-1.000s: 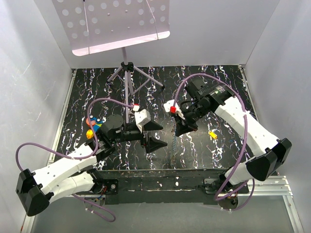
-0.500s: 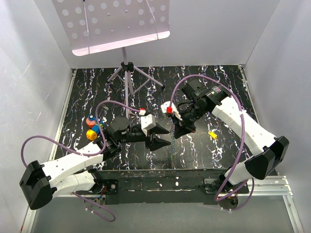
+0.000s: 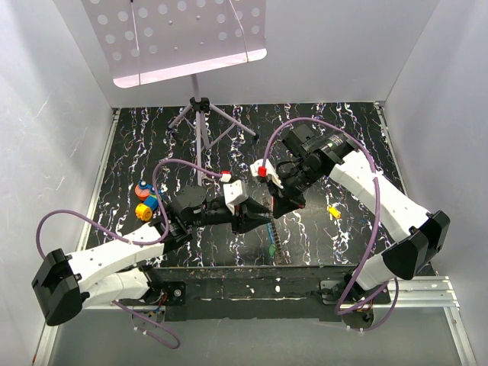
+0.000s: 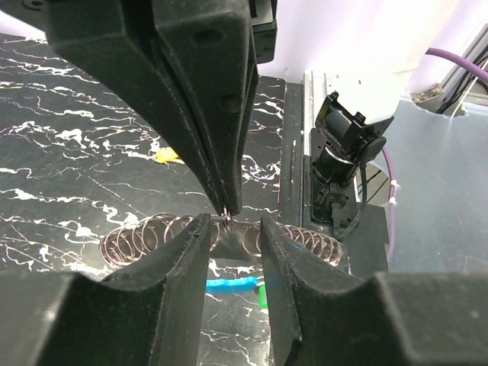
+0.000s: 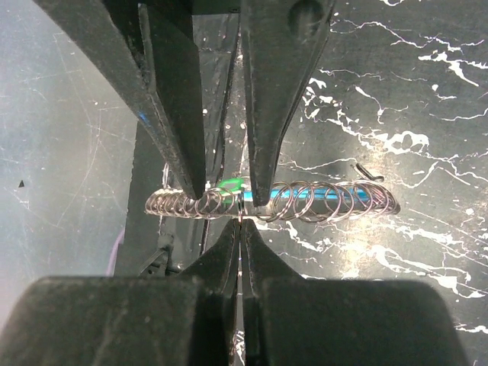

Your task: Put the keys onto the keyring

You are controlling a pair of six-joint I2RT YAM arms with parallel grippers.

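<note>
Both arms meet over the middle of the bench (image 3: 335, 137), a little toward its near edge. The left arm (image 3: 114, 255) lies low, stretched from the near-left corner toward the right, with its jaws pointing right. The right arm (image 3: 381, 194) has its elbow out at the near right. Its forearm runs far and left, and its wrist is bent so the jaws tip down toward the near left, nose to nose with the left ones. The right jaws are pressed fully together on 1 thin loop of the keyring (image 4: 133, 238), a long coil of wire stretched out straight. The left jaws stand narrowly apart, 1 tip on each side of that pinched loop and both against the coil; whether they squeeze it I cannot tell. A blue piece with a green end (image 4: 229, 286) lies close by the coil. The yellow key (image 3: 333, 211) lies alone on the bench, right of the right jaws and apart from the keyring.
</note>
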